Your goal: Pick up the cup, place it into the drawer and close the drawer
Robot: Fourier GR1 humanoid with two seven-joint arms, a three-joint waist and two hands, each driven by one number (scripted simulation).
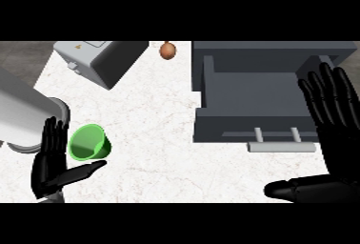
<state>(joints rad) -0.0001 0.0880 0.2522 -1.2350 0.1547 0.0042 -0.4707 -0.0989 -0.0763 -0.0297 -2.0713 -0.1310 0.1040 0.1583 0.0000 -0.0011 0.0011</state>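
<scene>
We see a green cup (89, 142) standing upright on the white table (155, 143), at the left. Its open mouth faces us. Our left hand (51, 164) is right next to the cup. The fingers (51, 136) point straight up and the thumb sticks out under the cup, so the hand is open and holds nothing. The grey drawer (246, 100) is pulled open on the right, with a pale handle (280, 147) at its front. Our right hand (337, 138) is beside the drawer, fingers spread wide. A brown onion (167, 50) sits at the far edge, next to a grey box (98, 59).
</scene>
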